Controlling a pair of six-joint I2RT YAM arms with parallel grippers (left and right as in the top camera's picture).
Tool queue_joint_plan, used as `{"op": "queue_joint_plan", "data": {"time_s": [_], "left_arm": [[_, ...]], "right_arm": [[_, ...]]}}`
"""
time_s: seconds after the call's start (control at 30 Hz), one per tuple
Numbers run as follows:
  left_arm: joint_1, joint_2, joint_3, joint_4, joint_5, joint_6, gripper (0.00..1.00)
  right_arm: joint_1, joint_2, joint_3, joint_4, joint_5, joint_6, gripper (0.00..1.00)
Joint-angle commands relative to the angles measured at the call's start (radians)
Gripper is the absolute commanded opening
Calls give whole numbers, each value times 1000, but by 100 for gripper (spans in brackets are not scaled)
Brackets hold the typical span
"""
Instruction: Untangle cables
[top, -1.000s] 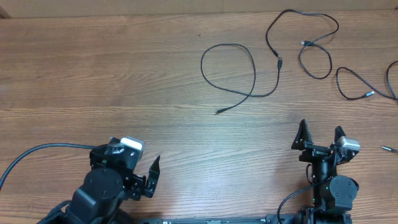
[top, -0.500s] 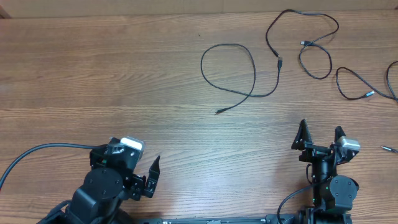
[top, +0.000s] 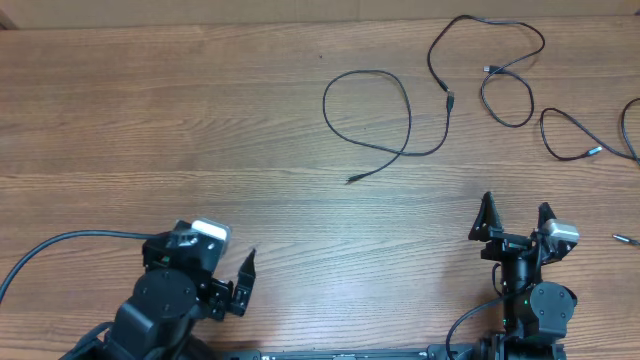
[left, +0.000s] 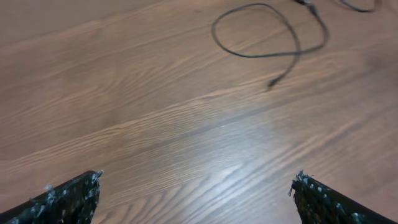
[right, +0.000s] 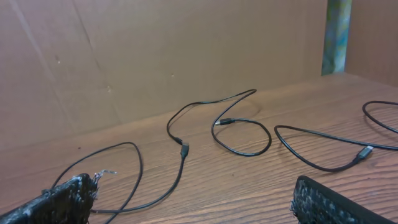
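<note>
The table (top: 150, 110) is free just ahead of left gripper (left: 196, 180) and right gripper (top: 515, 203), both spread open, at least three cables (top: 365, 71) far ahead near its back edge.

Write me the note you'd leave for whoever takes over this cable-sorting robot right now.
Left gripper: open, holding nothing, at the near side of the table.
Right gripper: open, holding nothing, short of the cables.
Cables: looped cable mid-table; winding cable far right; third cable near the right edge.
Done: no cable is gripped.
Left: the looped cable crosses itself, and its plug end lies by the winding cable; whether they join is unclear. Separate and lay out each.
</note>
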Motion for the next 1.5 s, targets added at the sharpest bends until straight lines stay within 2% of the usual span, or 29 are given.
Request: {"op": "queue_joint_plan", "data": {"time_s": [0.0,0.17,0.37,0.53,0.67,0.77,1.13,1.3,1.47], "left_arm": [[93,14,-3,10,10,-21,100],[281,55,-3,72,128,-83,100],[509,63,-3,231,183,-97,99],[618,62,-3,357,251,-92,99],[632,62,-3,449,254,-48,99],[632,61,-3,509,287,58,99],[678,-8,-33,598,443,196,100],[678,-88,-161,753,485,244,100],[678,-178,-362,1012,528,248,100]], "right_arm": [[-4,-12,-10,2,14,-7,100],[-4,-12,-10,2,13,-7,100],[-4,-12,-10,2,13,-7,100],[-4,-12,-10,2,13,-7,100],[-4,-12,-10,2,13,-7,100],[-4,-12,-10,2,13,-7,100],[-4,-12,-10,2,13,-7,100],[-4,-12,-10,2,13,-7,100],[-4,-12,-10,2,14,-7,100]]}}
